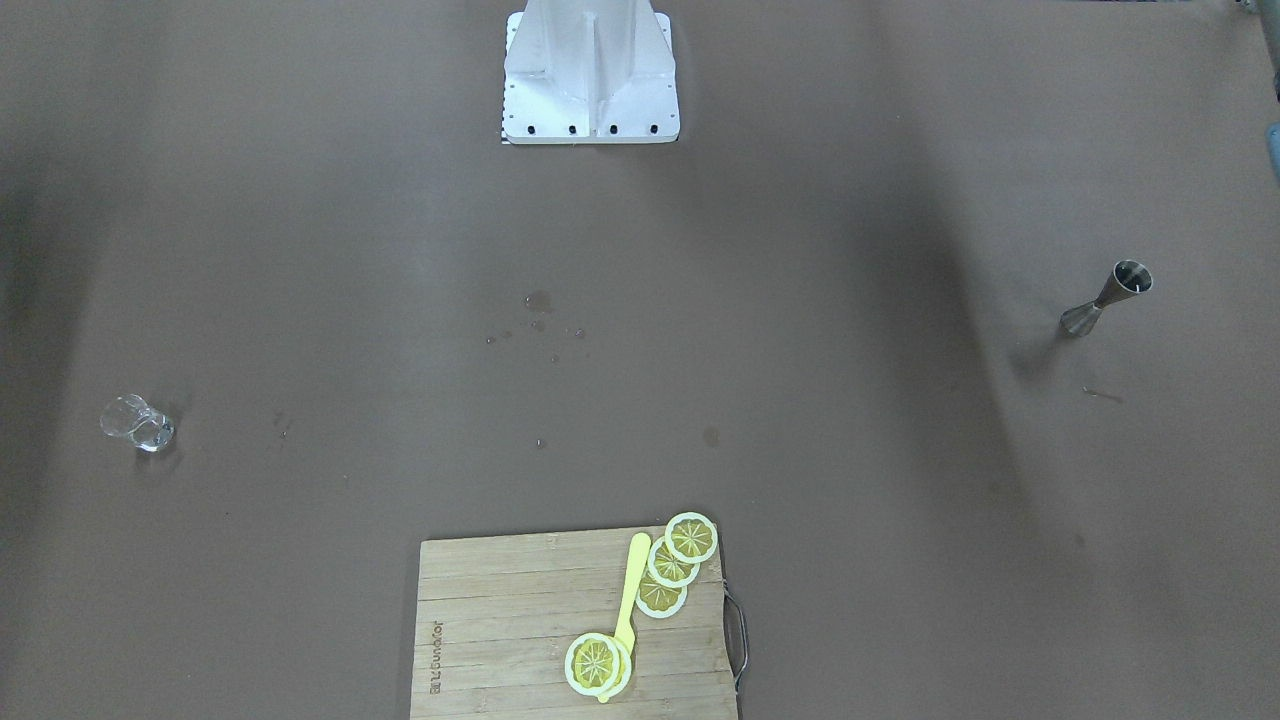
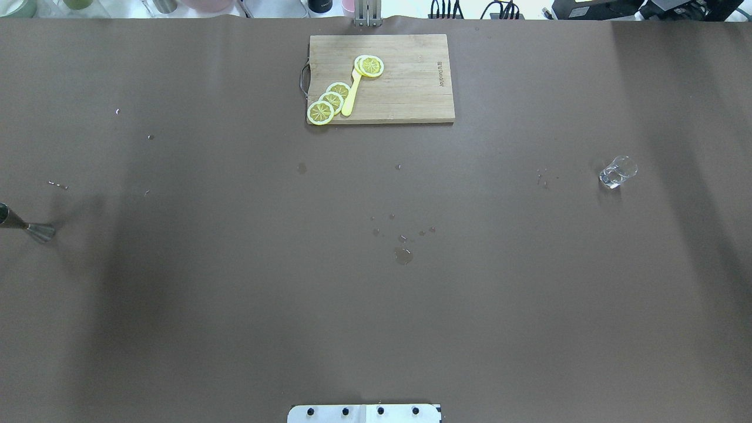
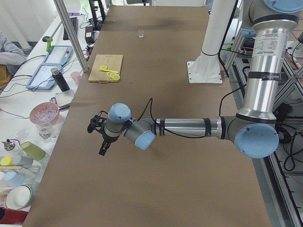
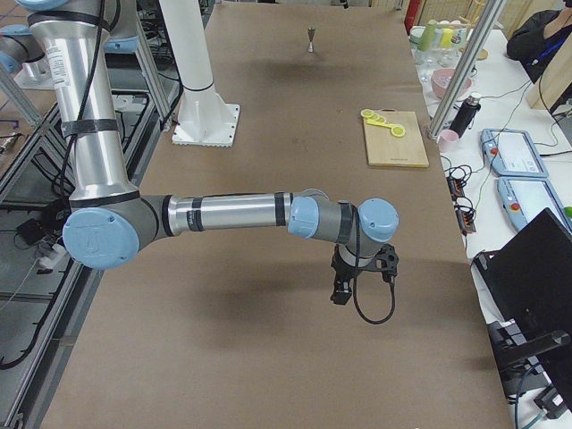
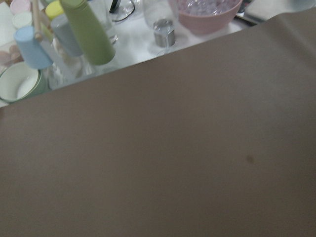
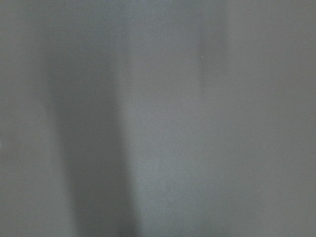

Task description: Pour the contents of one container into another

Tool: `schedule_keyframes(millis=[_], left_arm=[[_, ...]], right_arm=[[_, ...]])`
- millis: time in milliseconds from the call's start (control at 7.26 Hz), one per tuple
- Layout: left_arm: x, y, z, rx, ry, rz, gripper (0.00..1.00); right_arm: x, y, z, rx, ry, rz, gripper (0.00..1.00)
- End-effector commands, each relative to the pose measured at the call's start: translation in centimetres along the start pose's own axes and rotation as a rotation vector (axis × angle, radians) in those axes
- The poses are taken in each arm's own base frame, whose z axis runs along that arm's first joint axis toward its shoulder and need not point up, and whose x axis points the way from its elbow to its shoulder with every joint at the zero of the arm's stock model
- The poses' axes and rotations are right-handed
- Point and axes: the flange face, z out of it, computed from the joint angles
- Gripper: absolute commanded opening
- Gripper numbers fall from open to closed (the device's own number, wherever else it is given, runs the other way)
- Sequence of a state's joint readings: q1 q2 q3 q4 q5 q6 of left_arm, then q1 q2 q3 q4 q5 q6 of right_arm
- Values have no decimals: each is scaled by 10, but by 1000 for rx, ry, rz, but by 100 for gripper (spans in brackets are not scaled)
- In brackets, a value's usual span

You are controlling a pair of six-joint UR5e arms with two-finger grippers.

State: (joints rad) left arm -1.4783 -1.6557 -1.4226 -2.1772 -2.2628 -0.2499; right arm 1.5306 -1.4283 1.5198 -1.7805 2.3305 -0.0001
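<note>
The small clear glass (image 1: 137,423) stands upright near the table's end on the robot's right (image 2: 617,171), small and far in the exterior left view (image 3: 140,33). The steel hourglass jigger (image 1: 1107,298) stands upright near the opposite end (image 2: 26,226), far off in the exterior right view (image 4: 310,38). My left gripper (image 3: 103,144) hangs above the table at the jigger's end, and my right gripper (image 4: 340,290) hangs at the glass's end. Both show only in the side views, and both are open. Neither wrist view shows the glass or the jigger.
A wooden cutting board (image 2: 405,88) with lemon slices (image 2: 329,101) and a yellow knife (image 2: 351,94) lies at the table's far middle edge. Small wet spots (image 2: 403,255) mark the centre. Cups, bottles and a pink bowl (image 5: 207,12) stand beyond the table's far edge.
</note>
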Motion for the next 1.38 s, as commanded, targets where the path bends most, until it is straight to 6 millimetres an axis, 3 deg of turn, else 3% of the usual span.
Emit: schedule_keyframes(millis=[0, 276, 413, 551, 689, 827, 1102, 1240], left_arm=[[-48, 23, -9, -175, 40, -236, 99], [-52, 44, -13, -331, 50, -306, 99], [-41, 63, -20, -406, 89, -390, 99], [-37, 67, -21, -426, 106, -413, 99], [-35, 67, -23, -419, 108, -404, 99], [-35, 67, -25, -415, 104, -399, 99], [-42, 93, -23, -431, 73, -392, 99], [-50, 107, -23, -412, 5, -303, 99]], right_arm=[[16, -6, 15, 68, 21, -32, 100], [29, -18, 30, 128, 43, -91, 100], [29, -18, 30, 148, 44, -110, 100], [21, -21, 32, 143, 45, -127, 100], [0, -34, 20, 159, 38, -154, 100], [-2, -36, 19, 158, 38, -156, 100], [1, -30, 24, 151, 33, -152, 100], [4, -27, 27, 144, 32, -146, 100]])
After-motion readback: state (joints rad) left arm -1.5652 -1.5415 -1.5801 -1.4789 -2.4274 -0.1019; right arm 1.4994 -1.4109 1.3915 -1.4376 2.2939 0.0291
